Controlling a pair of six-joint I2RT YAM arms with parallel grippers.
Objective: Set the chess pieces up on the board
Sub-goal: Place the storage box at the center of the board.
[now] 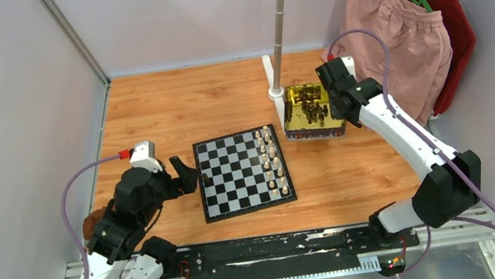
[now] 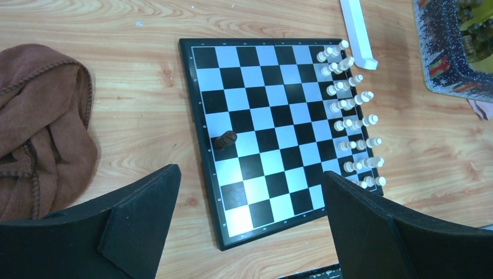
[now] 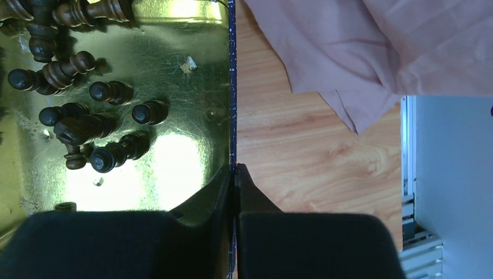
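1. The square black-and-silver checkered board (image 1: 231, 173) lies flat near the middle of the wooden tabletop (image 1: 151, 109).
2. The cream-white chess pieces (image 1: 271, 162) stand upright in two files along the board's right side. From overhead their individual types are too small to tell.
3. One dark brown chess piece (image 2: 225, 139) stands on the board's left edge file. It shows in the left wrist view and from overhead.
4. The remaining dark pieces (image 3: 87, 125) lie jumbled in the shiny gold rectangular tray (image 3: 186, 104) beyond the board's far right corner. Several are cut off at the frame edge.
5. The left claw (image 2: 251, 174) is spread wide and holds nothing, hovering by the board's left edge.
6. The right claw (image 3: 235, 171) is pressed together and appears to pinch the tray's thin right wall.
7. A crumpled brown cloth (image 2: 40, 128) lies left of the board, partly hidden overhead by the left arm.
8. A pink garment (image 3: 349, 52) hangs to the right of the tray.
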